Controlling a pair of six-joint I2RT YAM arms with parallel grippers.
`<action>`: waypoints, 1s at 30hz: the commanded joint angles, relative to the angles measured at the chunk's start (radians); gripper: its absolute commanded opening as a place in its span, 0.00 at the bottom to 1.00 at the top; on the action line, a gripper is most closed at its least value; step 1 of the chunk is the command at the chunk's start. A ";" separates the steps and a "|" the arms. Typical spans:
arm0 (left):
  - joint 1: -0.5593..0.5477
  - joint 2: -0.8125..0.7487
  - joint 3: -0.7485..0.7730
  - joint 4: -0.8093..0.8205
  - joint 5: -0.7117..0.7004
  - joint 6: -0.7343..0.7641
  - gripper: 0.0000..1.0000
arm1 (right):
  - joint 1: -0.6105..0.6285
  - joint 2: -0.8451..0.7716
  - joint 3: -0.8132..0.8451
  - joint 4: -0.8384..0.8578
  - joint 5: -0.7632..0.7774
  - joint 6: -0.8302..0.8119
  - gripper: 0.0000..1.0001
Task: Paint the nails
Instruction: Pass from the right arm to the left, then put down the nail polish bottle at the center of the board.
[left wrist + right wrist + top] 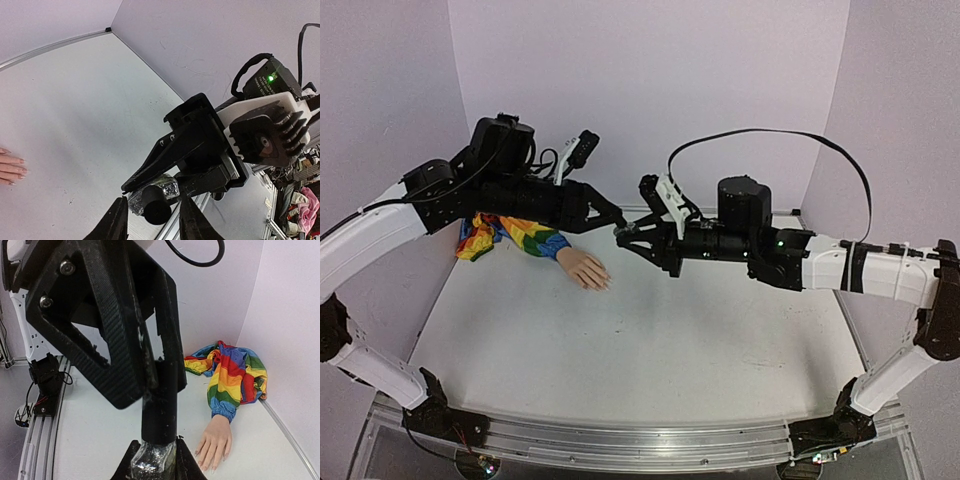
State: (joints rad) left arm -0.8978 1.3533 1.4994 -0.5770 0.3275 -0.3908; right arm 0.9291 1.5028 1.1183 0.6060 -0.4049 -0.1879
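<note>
**White table, polish bottle held mid-air btwn both grippers, cap on**

White table (620, 350) fills the lower half of the top view. L arm (380, 230) comes in from the left edge, R arm (860, 265) from the right. They meet at frame centre, above the surface.

Rainbow sleeve (510, 237) is bunched at upper left by the back wall. Fake hand (585, 270) pokes out of it, palm down, flat on the table, fingers pointing lower right. Prob laid flat so the nail faces point up for a brush.

R gripper (155, 455): fingers pressed onto the glittery bottle (152, 465) at bottom centre of the R wrist view. Looks like it acts as a fixture.

L gripper (154, 207): fingers straddle the dark cap (155, 205) at bottom centre of the L wrist view. Can't tell if it's actually pinching or a sliver off.

My read: the two-arm hold is for opening. One arm anchors the body, the other twists or pulls the cap, w/ the brush likely under it. Painting not started, so early in the task.

Nails (22, 170) are tiny, at the left edge of the L wrist view. In the top view they sit lower left of the bottle, near but not touching. Can't tell if any coat is on them.

Risk: the bottle is small and glossy, so it could spin in the R grip when the cap gets torqued.
</note>
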 commanded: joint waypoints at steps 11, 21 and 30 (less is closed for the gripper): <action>-0.008 0.055 0.082 0.028 -0.017 -0.003 0.05 | -0.002 0.012 0.038 0.045 0.027 -0.016 0.00; 0.000 -0.009 0.018 -0.100 -0.358 -0.003 0.00 | -0.001 -0.034 -0.061 0.020 0.182 -0.008 0.91; 0.150 -0.109 -0.311 -0.158 -0.646 -0.155 0.00 | -0.004 -0.193 -0.211 -0.029 0.387 -0.007 0.98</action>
State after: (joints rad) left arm -0.8074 1.2987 1.3128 -0.7010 -0.1234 -0.4477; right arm 0.9272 1.4197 0.9325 0.5579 -0.1413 -0.1944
